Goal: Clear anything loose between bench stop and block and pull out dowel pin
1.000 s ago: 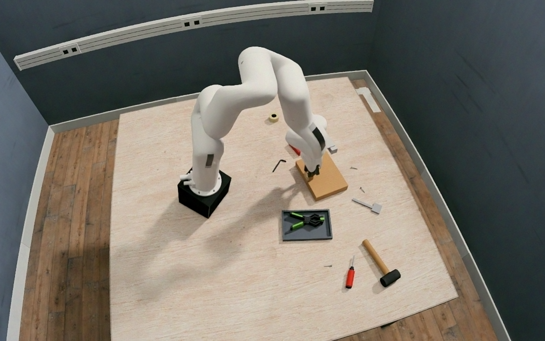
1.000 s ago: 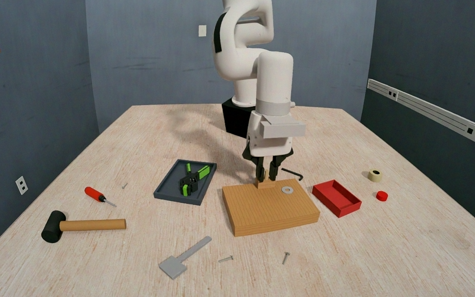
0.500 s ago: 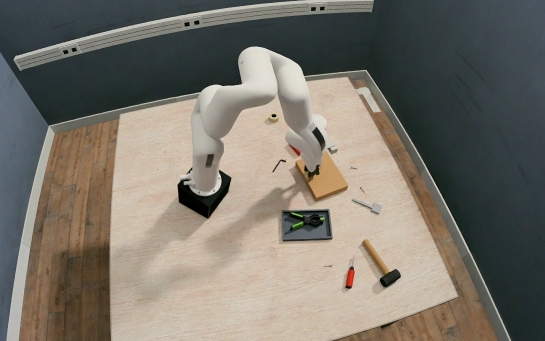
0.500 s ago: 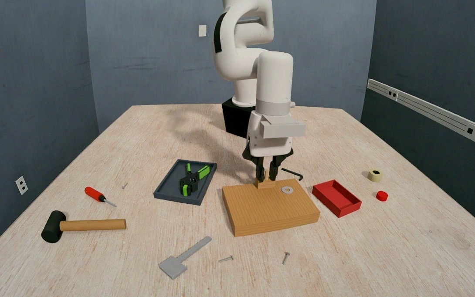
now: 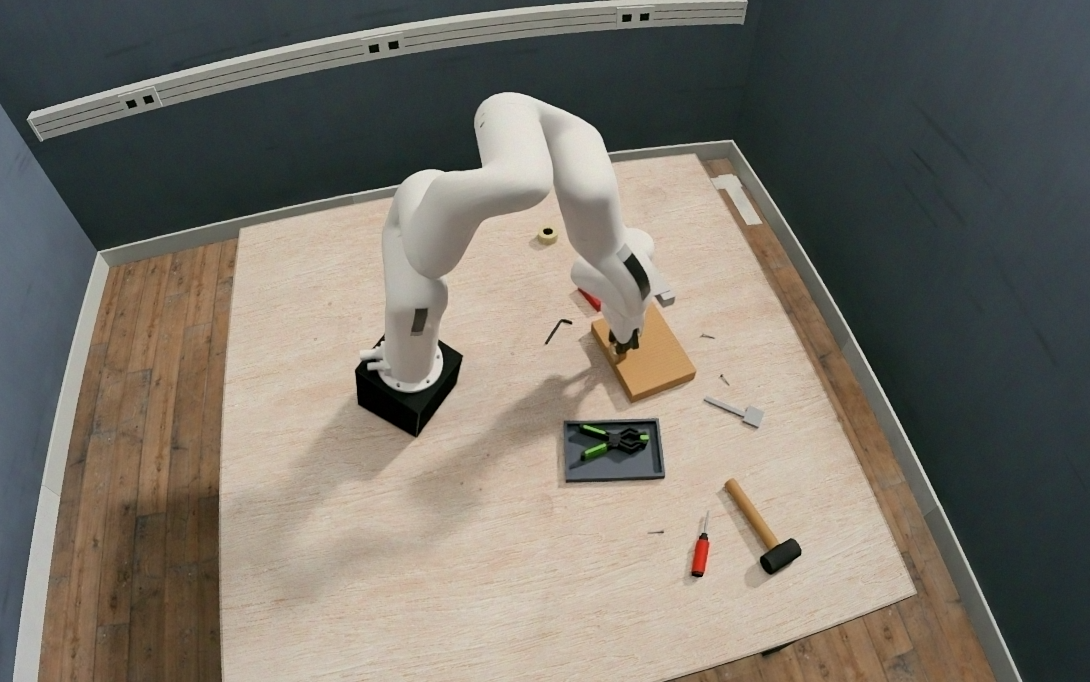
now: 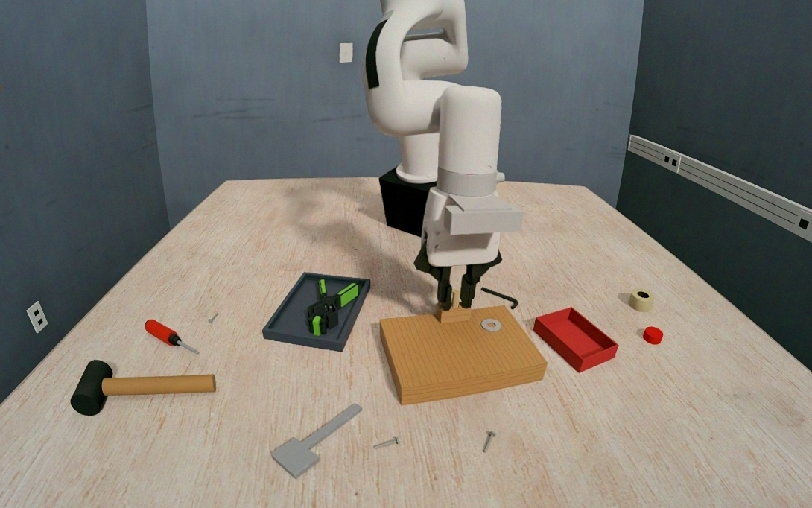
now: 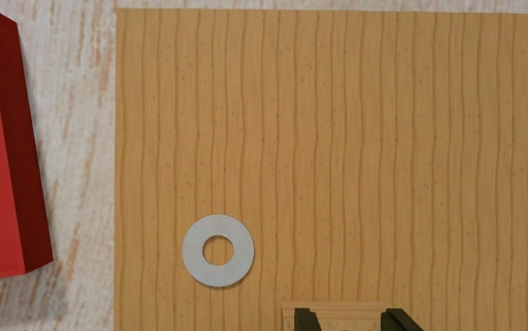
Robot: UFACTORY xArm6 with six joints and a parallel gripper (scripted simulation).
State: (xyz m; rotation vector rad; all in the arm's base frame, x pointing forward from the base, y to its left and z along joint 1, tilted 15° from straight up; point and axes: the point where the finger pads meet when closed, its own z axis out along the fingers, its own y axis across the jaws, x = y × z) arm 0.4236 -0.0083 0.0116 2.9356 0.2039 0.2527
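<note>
The bench board (image 5: 655, 369) (image 6: 460, 359) (image 7: 341, 122) lies flat on the table. The small wooden block (image 6: 454, 315) (image 7: 341, 312) sits at the board's far edge, seen from the exterior view. Its dowel pin (image 6: 454, 296) stands upright in it. My gripper (image 5: 623, 347) (image 6: 455, 304) (image 7: 348, 321) points straight down over the block. Its fingers stand slightly apart on either side of the pin and do not grip it. A grey washer (image 6: 491, 324) (image 7: 218, 250) lies flat on the board beside the block. The green-handled spring clamp (image 5: 614, 439) (image 6: 328, 308) lies in a grey tray (image 5: 614, 476) (image 6: 299, 338). I cannot make out the bench stop.
A red tray (image 6: 574, 338) (image 7: 15, 195) stands beside the board. An Allen key (image 5: 557, 328) (image 6: 500, 296) lies behind the board. Also on the table are a hammer (image 5: 759, 522) (image 6: 143, 384), screwdriver (image 5: 700, 553) (image 6: 162, 329), grey scraper (image 5: 735, 410) (image 6: 311, 440), tape roll (image 5: 548, 234) (image 6: 641, 299), red cap (image 6: 652, 334) and loose screws.
</note>
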